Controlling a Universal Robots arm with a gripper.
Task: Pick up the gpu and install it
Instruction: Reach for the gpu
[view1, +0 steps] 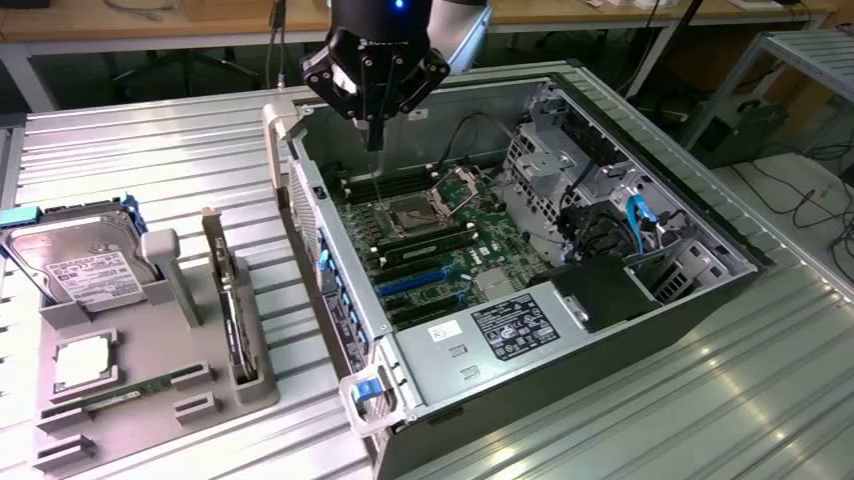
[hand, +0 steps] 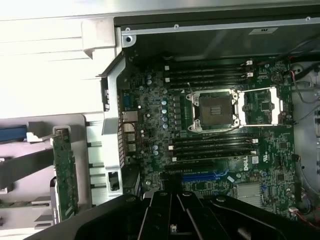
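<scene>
The step in hand, as I judge it, is the pick-up: the gpu (view1: 235, 312) has not been taken. It stands on its long edge in a slot of the grey holder (view1: 160, 400), which lies on the table (view1: 160, 150) toward the edge at the exterior view's left, just beside the open computer case (view1: 694, 290). In the wrist view the gpu (hand: 65, 175) shows as a narrow green strip held upright in that holder. The hard drive (view1: 83, 265) and the memory stick (view1: 127, 393) share the holder and are not wanted.

To do the pick well, the hand should come squarely over the card's upper edge, spread wide enough to pass both faces, and close on the board and cooler, not on the thin end bracket. The lift should go straight up along the slot, since a tilted pull could jam the card against the holder's walls.

The hand (view1: 374, 138) hangs over the case's far side, above the motherboard (view1: 441, 250) and well apart from the gpu. Its fingers (view1: 372, 112) appear drawn together to a point and carry nothing. In the wrist view the hand (hand: 170, 200) is a dark mass over the board, near the blue slot (hand: 200, 176).
</scene>
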